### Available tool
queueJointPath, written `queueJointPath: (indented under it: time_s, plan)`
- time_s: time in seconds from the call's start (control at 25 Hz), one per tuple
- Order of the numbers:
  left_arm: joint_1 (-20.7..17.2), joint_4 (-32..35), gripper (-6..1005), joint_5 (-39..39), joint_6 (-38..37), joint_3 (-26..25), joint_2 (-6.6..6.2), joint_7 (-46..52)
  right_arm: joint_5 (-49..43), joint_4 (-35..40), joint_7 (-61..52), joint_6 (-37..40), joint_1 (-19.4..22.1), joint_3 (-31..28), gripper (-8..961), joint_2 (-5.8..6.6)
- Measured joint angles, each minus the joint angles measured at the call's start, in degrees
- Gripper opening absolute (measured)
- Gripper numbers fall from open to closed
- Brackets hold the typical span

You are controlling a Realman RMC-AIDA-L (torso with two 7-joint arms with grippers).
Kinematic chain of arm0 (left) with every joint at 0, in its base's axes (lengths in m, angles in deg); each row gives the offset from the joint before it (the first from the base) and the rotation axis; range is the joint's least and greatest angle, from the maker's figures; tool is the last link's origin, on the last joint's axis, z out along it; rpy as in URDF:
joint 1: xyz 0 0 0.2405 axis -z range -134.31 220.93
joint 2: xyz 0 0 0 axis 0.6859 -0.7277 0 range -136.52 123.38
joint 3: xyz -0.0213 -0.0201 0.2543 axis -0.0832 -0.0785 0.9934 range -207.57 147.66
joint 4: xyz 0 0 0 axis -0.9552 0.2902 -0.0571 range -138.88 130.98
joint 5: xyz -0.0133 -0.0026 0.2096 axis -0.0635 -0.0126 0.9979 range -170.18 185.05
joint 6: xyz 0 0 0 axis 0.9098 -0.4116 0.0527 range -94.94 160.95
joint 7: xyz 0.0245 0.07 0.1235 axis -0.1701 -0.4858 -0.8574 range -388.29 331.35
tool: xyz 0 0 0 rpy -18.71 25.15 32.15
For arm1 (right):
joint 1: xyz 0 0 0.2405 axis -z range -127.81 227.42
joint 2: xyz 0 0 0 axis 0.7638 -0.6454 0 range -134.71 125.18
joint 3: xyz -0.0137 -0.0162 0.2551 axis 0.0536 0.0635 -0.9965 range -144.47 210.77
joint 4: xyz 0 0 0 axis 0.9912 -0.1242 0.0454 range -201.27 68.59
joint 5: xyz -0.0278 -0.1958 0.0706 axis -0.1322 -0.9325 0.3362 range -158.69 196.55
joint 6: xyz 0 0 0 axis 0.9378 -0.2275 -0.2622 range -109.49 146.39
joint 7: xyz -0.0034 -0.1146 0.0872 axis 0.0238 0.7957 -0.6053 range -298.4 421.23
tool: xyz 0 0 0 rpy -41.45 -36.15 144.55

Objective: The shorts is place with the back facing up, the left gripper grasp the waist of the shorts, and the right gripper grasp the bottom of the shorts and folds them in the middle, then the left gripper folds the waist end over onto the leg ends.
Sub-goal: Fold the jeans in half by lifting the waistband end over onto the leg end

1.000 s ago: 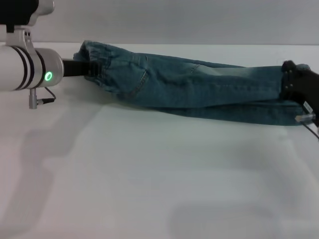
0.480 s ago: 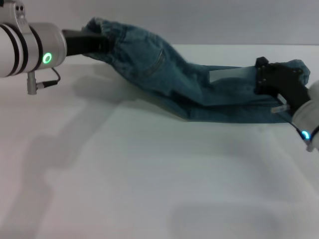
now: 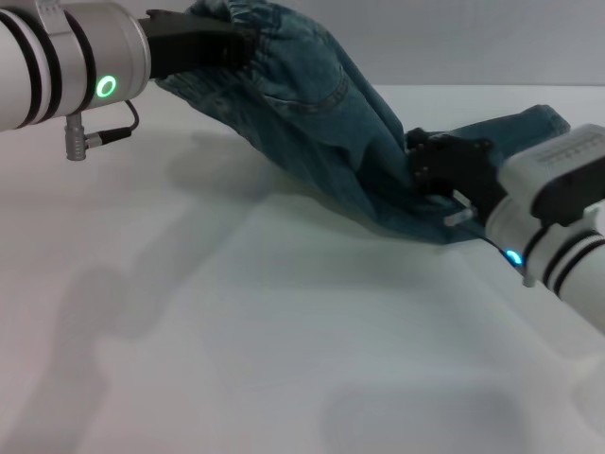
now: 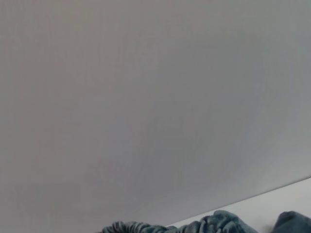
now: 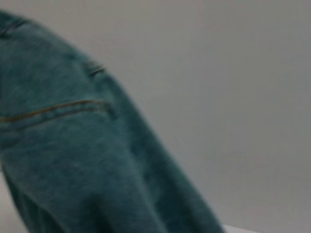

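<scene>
Denim shorts (image 3: 312,113) hang in a slope from upper left to centre right, the left gripper (image 3: 203,47) clenched on the waist (image 3: 248,17) to carry it over, the right gripper (image 3: 437,168) drawing the legs left.

A white table (image 3: 284,359) fills the head view from about 3 o'clock round through 6 to 9 o'clock, its surface matte and plain. Soft grey shadows lie on it toward 8 o'clock and near 5 o'clock. Behind its far edge, from 12 to 2 o'clock, stands a pale grey wall (image 3: 454,38), which also fills most of the left wrist view (image 4: 155,97).
</scene>
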Motion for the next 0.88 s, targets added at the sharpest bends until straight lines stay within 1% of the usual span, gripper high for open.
queueJointPath:
  time_s: [0.2,0.36,0.64,0.72,0.88]
  plan:
    - [-0.55,-1.97,89,-1.15,0.29,0.80,-0.06,-0.20,1.99,0.48,-0.05,3.08,-3.06,2.50,-1,-0.06]
    - [-0.64,-2.66,89,-1.33,0.31,1.43,-0.05,-0.42,4.98,0.56,-0.93,5.16,-5.16,6.00,-1,0.10]
    - [-0.63,-3.69,90,-1.67,-0.06,2.04,-0.13,-0.52,5.18,0.04,-4.26,7.94,-9.28,11.78,-1,-0.04]
    - [-0.63,-3.65,90,-1.68,-0.12,2.04,-0.14,-0.60,5.18,-0.39,-5.24,8.07,-9.74,12.93,-1,-0.06]
    - [-0.69,-3.46,90,-1.68,-0.17,2.04,-0.14,-0.72,5.18,-2.35,-5.74,6.93,-9.22,14.20,-1,-0.07]
